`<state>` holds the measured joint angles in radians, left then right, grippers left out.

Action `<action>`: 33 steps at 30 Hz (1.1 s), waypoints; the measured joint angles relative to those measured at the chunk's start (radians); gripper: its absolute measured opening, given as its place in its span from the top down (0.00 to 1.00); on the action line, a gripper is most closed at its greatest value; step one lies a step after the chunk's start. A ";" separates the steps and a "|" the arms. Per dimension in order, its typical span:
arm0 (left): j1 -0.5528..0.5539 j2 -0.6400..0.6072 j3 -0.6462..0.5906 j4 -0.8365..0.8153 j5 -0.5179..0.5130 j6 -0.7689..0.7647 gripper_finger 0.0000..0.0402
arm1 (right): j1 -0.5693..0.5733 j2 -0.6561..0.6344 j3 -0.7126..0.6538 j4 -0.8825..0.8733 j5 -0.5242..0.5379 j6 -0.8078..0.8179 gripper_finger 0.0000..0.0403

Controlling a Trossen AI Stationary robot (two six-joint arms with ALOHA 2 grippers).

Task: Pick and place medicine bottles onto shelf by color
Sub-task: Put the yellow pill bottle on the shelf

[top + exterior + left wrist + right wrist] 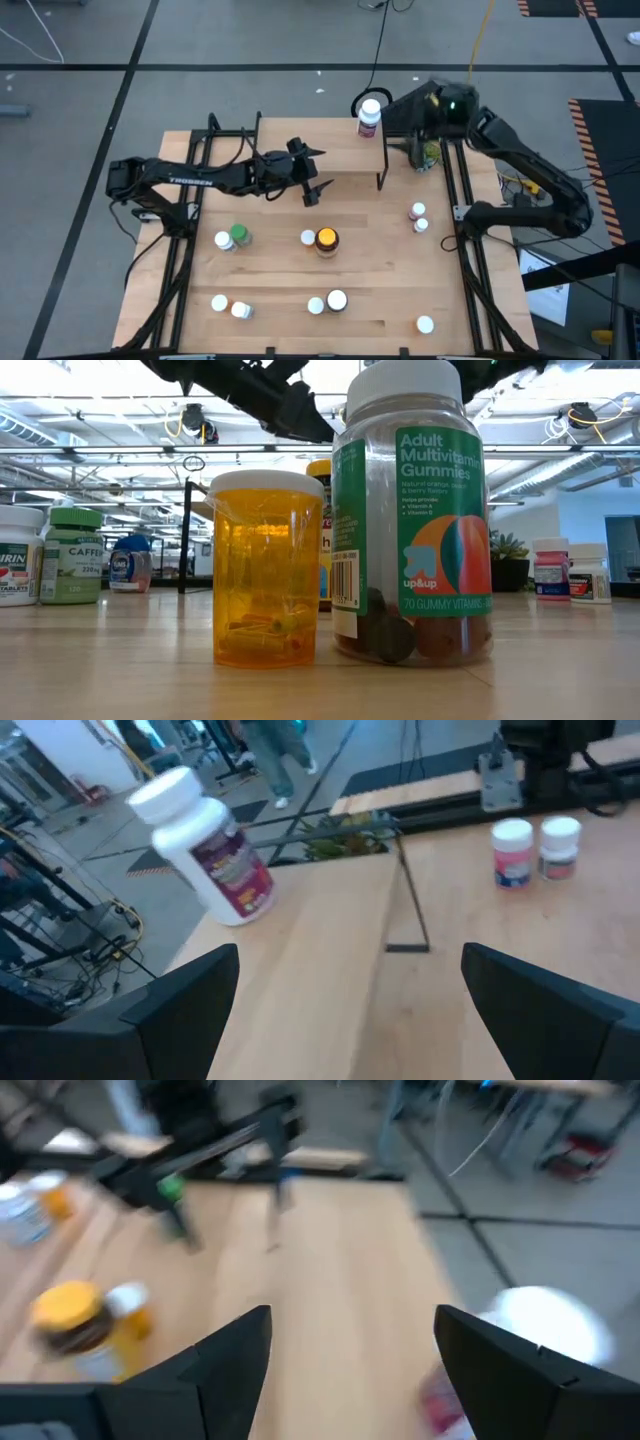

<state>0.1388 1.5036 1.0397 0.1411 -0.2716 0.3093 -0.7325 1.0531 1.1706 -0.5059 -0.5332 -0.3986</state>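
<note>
The shelf (300, 150) stands at the table's far side. One white bottle with a maroon label (370, 116) stands on the shelf's far right corner and shows in the left wrist view (205, 845). My left gripper (314, 176) hovers open over the shelf's middle, its fingers pointing toward that bottle with nothing between them. My right gripper (350, 1350) is open just right of the white bottle (545, 1330), which lies outside its fingers. Several other medicine bottles stand on the tabletop, among them a yellow-capped one (326, 240) and a green one (240, 235).
Pairs of bottles stand at the table's right (419, 217), near left (230, 306) and near middle (327, 302); a single one is near right (425, 323). A small potted plant (428, 152) sits right of the shelf. An orange bottle (268, 570) and a gummies jar (410, 520) fill the low view.
</note>
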 joint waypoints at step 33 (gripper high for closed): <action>-0.062 -0.062 0.001 -0.141 -0.232 -0.099 0.04 | 0.782 0.007 -0.657 0.793 0.533 0.533 0.32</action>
<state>0.0769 1.4411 1.0409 0.0002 -0.5039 0.2104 0.0494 1.0603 0.5133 0.2867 -0.0002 0.1341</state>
